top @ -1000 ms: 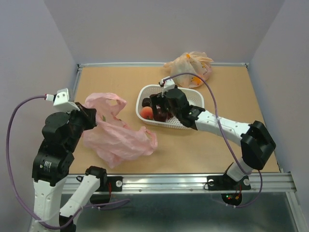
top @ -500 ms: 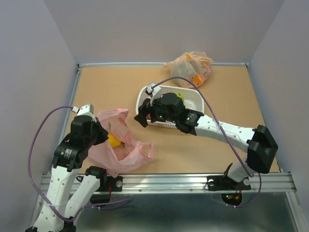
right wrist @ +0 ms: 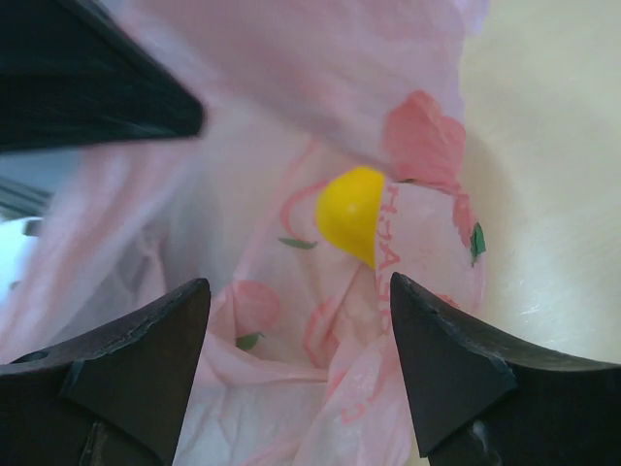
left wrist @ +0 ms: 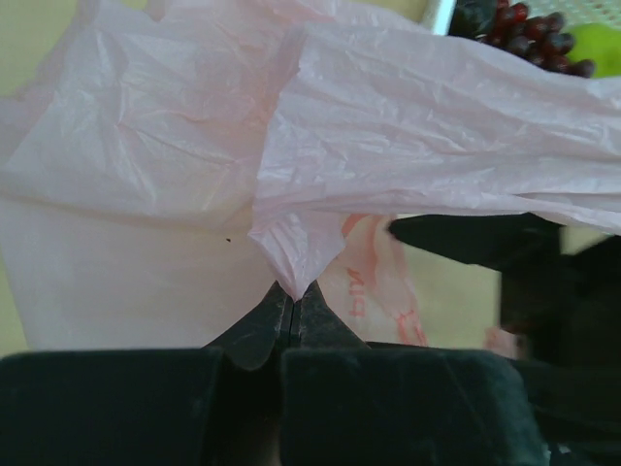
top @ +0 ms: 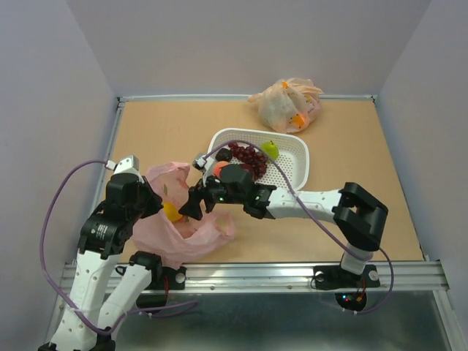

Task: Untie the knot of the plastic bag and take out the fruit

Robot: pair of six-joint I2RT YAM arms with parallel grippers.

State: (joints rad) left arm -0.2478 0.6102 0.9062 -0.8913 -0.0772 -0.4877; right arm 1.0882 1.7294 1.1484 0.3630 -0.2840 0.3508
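The pink plastic bag (top: 191,232) lies at the near left with its mouth held open; no knot shows on it. My left gripper (top: 151,196) is shut on a pinch of the bag's edge (left wrist: 291,254) and lifts it. A yellow lemon (top: 172,212) lies inside the bag and also shows in the right wrist view (right wrist: 351,209). My right gripper (top: 191,208) is open and empty at the bag's mouth, its jaws either side of the pink folds (right wrist: 320,320) just short of the lemon. Grapes (top: 248,155), a green fruit (top: 270,149), a peach (top: 219,168) and a plum (top: 224,155) lie in the white basket (top: 296,161).
An orange-beige bag (top: 287,104) with fruit in it sits at the back edge, right of centre. The basket stands mid-table, just behind my right arm. The table's raised rim (top: 117,124) runs along the left side.
My right gripper left the basket and swung left and nearer, to the pink bag's mouth. My left arm lowered with the bag. The lemon came into view.
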